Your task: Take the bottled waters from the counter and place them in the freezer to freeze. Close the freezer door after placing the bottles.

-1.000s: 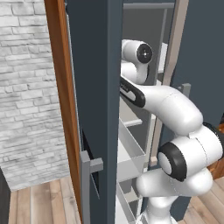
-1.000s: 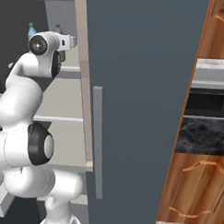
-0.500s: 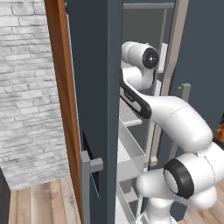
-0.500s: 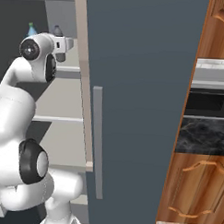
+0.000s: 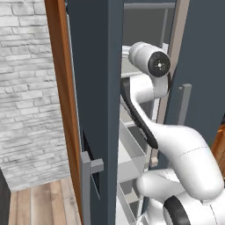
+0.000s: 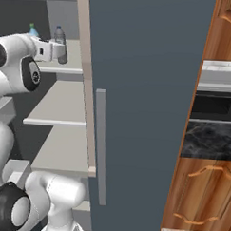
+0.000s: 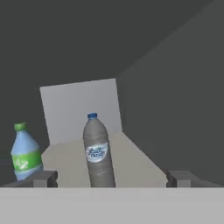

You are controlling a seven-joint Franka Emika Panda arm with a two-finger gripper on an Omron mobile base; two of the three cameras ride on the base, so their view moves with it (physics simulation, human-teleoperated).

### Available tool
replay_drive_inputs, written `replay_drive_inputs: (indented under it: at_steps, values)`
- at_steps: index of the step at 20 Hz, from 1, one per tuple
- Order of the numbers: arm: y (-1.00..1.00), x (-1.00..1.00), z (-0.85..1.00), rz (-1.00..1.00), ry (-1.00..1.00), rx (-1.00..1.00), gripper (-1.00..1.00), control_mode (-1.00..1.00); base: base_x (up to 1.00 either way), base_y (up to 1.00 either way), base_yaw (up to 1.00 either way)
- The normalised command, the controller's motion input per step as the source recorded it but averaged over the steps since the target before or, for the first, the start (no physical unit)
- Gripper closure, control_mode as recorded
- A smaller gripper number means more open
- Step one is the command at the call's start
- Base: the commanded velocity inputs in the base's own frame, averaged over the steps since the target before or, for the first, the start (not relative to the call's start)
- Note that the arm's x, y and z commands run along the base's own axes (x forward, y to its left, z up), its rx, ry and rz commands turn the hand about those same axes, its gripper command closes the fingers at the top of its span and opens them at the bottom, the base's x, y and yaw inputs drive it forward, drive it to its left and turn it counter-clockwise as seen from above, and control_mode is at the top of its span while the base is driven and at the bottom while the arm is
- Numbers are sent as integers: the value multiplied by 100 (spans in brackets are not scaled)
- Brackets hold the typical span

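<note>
- Gripper (image 7: 107, 178) spread wide inside the freezer (image 6: 56, 100), pinching nothing; the two dark tips stand well apart at the bottom of the hand view.
- Grey bottle (image 7: 98, 151) with blue cap stands upright on the top shelf (image 7: 135, 164), between the tips but clear of both.
- Green-cap bottle (image 7: 24, 152) also upright on the same shelf, off to one side of the grey one, just above one fingertip (image 7: 43, 178).
- Right base view: both bottles on the upper shelf (image 6: 72, 68), grey one (image 6: 60, 43) right at the hand, green cap (image 6: 32, 29) behind the arm (image 6: 20, 61).
- Judged: both bottles are placed, so the step in hand is backing out, then shutting the freezer door (image 5: 94, 110).
- To do it well: pull straight back along the hand's axis and keep the jaws wide, so neither tip clips the grey bottle; no sideways swing until clear of the shelf.
- Watch the elbow against the shelf edges and white bin (image 5: 129, 151) seen in the left base view.
- Door stands open, handle (image 5: 88, 184) low at its edge; push the door only once the whole arm is out.
- Counter (image 6: 206, 145) sits off to the right, past the plain door (image 6: 146, 104).
</note>
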Motion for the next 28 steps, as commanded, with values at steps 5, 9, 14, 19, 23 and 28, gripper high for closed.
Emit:
replay_drive_inputs:
  at_steps: [5, 9, 14, 19, 23, 28]
  values:
    - [-30, -100, 8, -12, 31, 25, -100, -100, 0, 0, 0]
    - [-76, -100, -31, -1, 30, 25, -100, -100, 0, 0, 0]
    - [-100, -100, -89, 0, 27, 21, -100, -100, 0, 0, 0]
    - [-55, -96, -96, 6, 13, 1, -100, -100, 0, 0, 0]
    - [-11, -8, -14, 0, -4, 0, -100, -100, 0, 0, 0]
    - [0, -37, -4, -5, 0, 2, -100, 100, -20, 0, -3]
